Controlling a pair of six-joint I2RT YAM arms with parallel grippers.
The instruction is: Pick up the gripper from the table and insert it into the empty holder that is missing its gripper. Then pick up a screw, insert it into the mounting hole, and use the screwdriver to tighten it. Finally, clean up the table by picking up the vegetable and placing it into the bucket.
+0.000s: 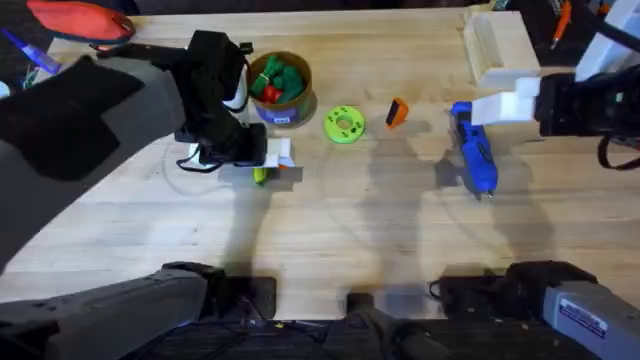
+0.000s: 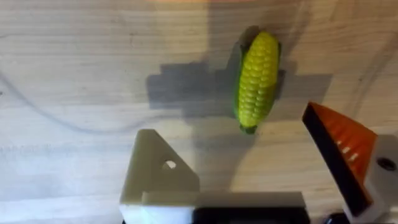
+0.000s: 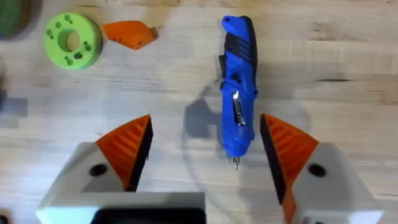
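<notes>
The yellow vegetable (image 2: 258,78) lies on the wood just ahead of my left gripper (image 2: 229,124), which is open over it. One left finger is the plain white holder (image 2: 155,180) with a mounting hole; the other carries an orange ribbed wedge (image 2: 345,152). From overhead, the left gripper (image 1: 274,158) hovers in front of the bucket (image 1: 280,112), with the vegetable (image 1: 260,176) beneath it. The small orange gripper (image 1: 397,112) lies mid-table, also seen as the orange gripper (image 3: 127,34). My right gripper (image 3: 205,118) is open above the blue screwdriver (image 3: 236,93). The screw is out of view.
Green and red toy vegetables (image 1: 276,80) fill the bucket. A bright-green ring disc (image 1: 344,124) lies between the bucket and the orange piece. A pale wooden box (image 1: 497,45) stands at the back right, and a red object (image 1: 80,20) at the back left.
</notes>
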